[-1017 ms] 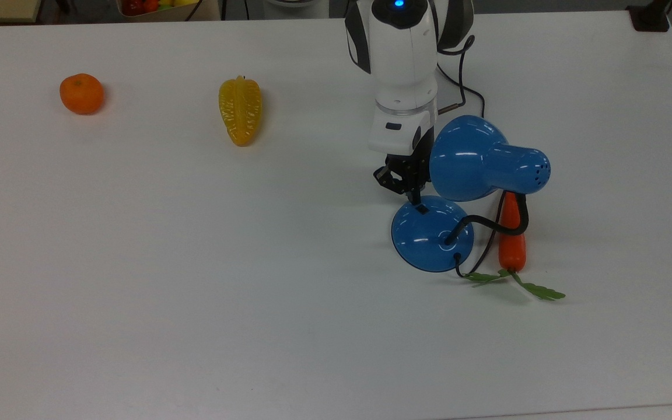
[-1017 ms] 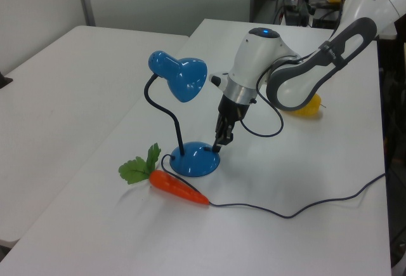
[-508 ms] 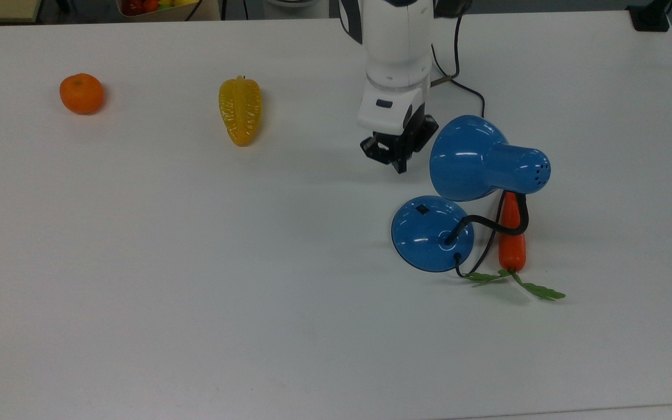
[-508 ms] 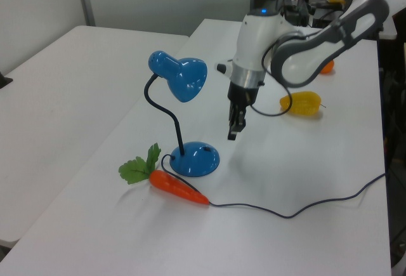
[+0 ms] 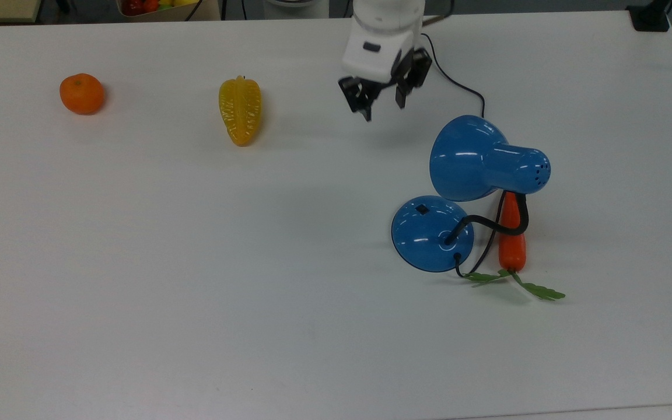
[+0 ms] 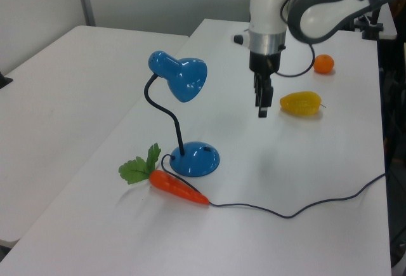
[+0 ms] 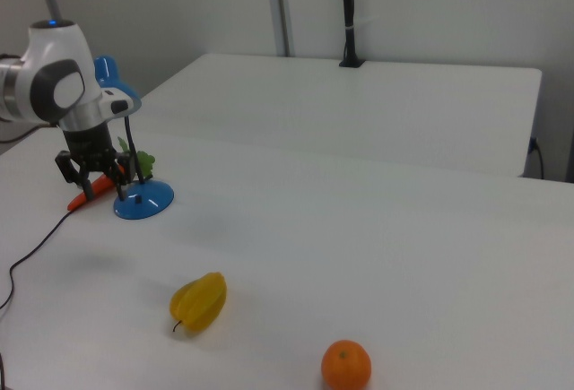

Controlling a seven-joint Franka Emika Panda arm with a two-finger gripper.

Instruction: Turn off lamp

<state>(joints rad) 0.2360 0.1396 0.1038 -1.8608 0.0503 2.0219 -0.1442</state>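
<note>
White arm (image 6: 269, 9), black pincer (image 5: 381, 99)

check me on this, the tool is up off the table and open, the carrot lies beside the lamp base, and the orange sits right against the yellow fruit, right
Not quite: the orange does not touch the yellow fruit. The top view shows a wide stretch of bare table between them. The rest holds: the tool hangs open above the table, and the carrot lies beside the lamp base.

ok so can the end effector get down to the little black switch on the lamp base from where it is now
Probably yes. The end effector hangs open above bare table, apart from the lamp. The switch sits uncovered on the base's near edge, though the shade overhangs close beside it.
</note>
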